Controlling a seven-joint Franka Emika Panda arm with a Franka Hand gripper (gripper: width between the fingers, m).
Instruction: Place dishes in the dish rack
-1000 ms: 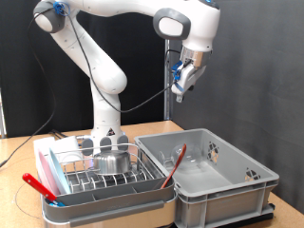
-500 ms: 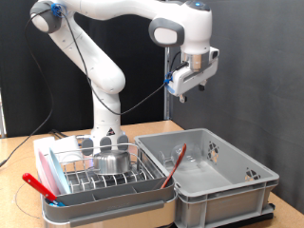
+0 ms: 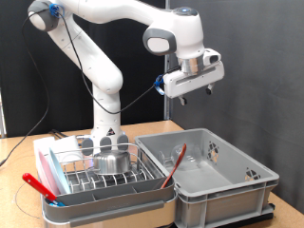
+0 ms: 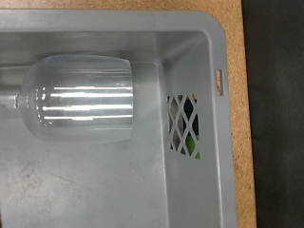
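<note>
My gripper (image 3: 193,93) hangs high above the big grey crate (image 3: 249,178), open, with nothing between its fingers; the wrist view does not show them. That view looks down into the crate (image 4: 204,57), where a clear stemmed glass (image 4: 78,97) lies on its side on the floor. In the exterior view the glass (image 3: 195,162) is only a faint shape. The dish rack (image 3: 142,175), silver wire in a dark grey tray, sits at the exterior view's lower left with a shiny steel bowl (image 3: 113,162) in it.
A red-handled utensil (image 3: 172,165) leans in the rack's cutlery holder. Another red utensil (image 3: 39,184) lies along the rack's near left side. The robot's base (image 3: 105,122) stands behind the rack. The crate wall has a lattice vent (image 4: 183,123).
The hand has turned at the wrist and shifted slightly towards the exterior view's right, so it now lies broadside above the crate. Rack, bowl and crate have not moved.
</note>
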